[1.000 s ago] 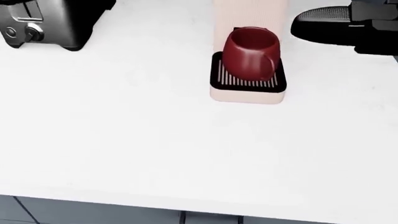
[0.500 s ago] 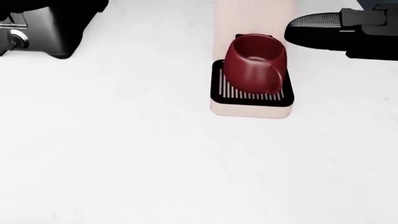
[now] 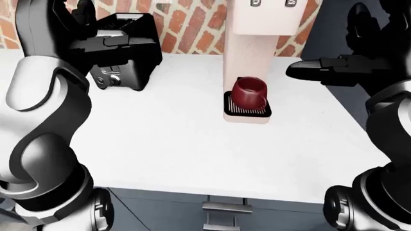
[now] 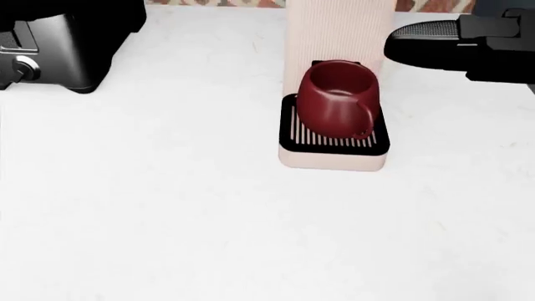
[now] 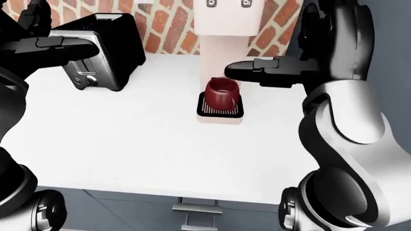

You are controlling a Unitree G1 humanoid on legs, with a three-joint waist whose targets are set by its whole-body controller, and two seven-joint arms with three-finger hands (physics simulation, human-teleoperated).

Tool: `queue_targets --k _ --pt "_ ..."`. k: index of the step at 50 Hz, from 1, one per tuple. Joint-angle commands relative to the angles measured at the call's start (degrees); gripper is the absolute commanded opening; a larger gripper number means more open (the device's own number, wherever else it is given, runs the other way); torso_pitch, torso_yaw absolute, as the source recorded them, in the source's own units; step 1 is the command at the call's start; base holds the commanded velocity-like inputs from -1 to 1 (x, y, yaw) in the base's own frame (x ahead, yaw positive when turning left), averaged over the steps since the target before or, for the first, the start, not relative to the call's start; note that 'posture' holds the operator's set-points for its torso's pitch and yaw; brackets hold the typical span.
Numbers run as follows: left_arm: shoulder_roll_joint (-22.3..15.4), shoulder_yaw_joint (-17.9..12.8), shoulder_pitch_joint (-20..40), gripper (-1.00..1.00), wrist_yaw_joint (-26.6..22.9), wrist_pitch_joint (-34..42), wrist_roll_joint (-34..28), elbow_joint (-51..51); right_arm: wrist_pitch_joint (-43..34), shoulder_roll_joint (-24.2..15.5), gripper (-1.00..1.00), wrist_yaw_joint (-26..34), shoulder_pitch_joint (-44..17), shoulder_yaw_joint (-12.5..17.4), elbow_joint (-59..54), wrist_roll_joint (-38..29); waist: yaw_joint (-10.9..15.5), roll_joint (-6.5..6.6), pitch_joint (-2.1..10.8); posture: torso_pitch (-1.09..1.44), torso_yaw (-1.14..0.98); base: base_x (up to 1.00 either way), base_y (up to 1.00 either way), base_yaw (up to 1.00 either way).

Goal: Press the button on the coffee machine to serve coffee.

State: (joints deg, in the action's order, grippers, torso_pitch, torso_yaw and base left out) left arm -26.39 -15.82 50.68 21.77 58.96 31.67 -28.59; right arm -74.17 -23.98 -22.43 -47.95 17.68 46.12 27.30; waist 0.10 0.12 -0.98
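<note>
- Since half a second ago the head view has shifted slightly: the red mug (image 4: 337, 99) and drip tray sit a little lower, and brick shows along the top edge.
- Coffee machine (image 3: 258, 48): pale column at 12 o'clock on the white counter (image 3: 167, 144); two small buttons (image 3: 273, 3) on its top face.
- Right hand (image 3: 321, 70) hovers at the mug's 2 o'clock, fingers extended, holding nothing.
- Left hand (image 5: 61, 48) hangs open and empty before the black toaster (image 3: 125, 53) at 10 o'clock.
</note>
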Motion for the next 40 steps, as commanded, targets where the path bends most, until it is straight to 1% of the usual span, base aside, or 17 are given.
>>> queue_targets --k 1,4,9,14,18,22,26,34,40 --pt "-0.6 -0.4 1.7 1.0 0.1 -1.2 0.0 -0.8 1.7 -0.6 1.0 0.0 -1.4 0.4 0.3 -0.3 0.0 0.02 1.37 -0.1 0.0 0.0 0.0 0.0" --pt "-0.6 -0.4 1.6 1.0 0.1 -1.6 0.1 -0.7 1.3 -0.6 1.0 -0.1 -1.7 0.5 0.5 -0.2 0.0 0.01 2.09 -0.13 0.0 0.0 0.0 0.0" --pt "-0.7 -0.4 1.6 1.0 0.1 -1.7 0.2 -0.5 1.8 -0.6 1.0 0.0 -1.4 0.4 0.3 -0.3 0.1 -0.02 2.58 -0.14 0.0 0.0 0.0 0.0" --pt "-0.7 -0.5 1.5 1.0 0.3 -1.7 0.5 -0.7 2.1 -0.5 1.0 0.1 -1.2 0.3 0.2 -0.4 0.2 -0.06 3.85 -0.18 0.0 0.0 0.0 0.0" --pt "-0.7 -0.4 1.3 1.0 0.2 -1.8 0.6 -0.6 1.7 -0.5 1.0 0.0 -1.4 0.3 0.5 -0.3 0.3 -0.08 4.41 -0.18 0.0 0.0 0.0 0.0" --pt "-0.7 -0.4 1.3 1.0 0.1 -2.1 0.6 -0.6 1.6 -0.5 1.0 0.1 -1.4 0.4 0.5 -0.3 0.4 -0.07 5.39 -0.22 0.0 0.0 0.0 0.0" --pt "-0.7 -0.3 1.5 1.0 0.2 -1.9 0.6 -0.4 1.7 -0.5 1.0 0.1 -1.5 0.4 0.4 -0.3 0.4 -0.08 6.0 -0.22 0.0 0.0 0.0 0.0" --pt "-0.6 -0.2 1.0 1.0 -0.2 -2.7 0.5 -0.3 1.9 -0.6 1.0 0.2 -1.3 0.3 0.3 -0.3 0.5 -0.06 8.33 -0.29 0.0 0.0 0.0 0.0" --pt "-0.7 -0.4 1.4 1.0 0.2 -1.7 0.9 -0.5 1.6 -0.5 1.0 0.0 -1.6 0.5 0.5 -0.1 0.5 -0.04 10.01 -0.32 0.0 0.0 0.0 0.0"
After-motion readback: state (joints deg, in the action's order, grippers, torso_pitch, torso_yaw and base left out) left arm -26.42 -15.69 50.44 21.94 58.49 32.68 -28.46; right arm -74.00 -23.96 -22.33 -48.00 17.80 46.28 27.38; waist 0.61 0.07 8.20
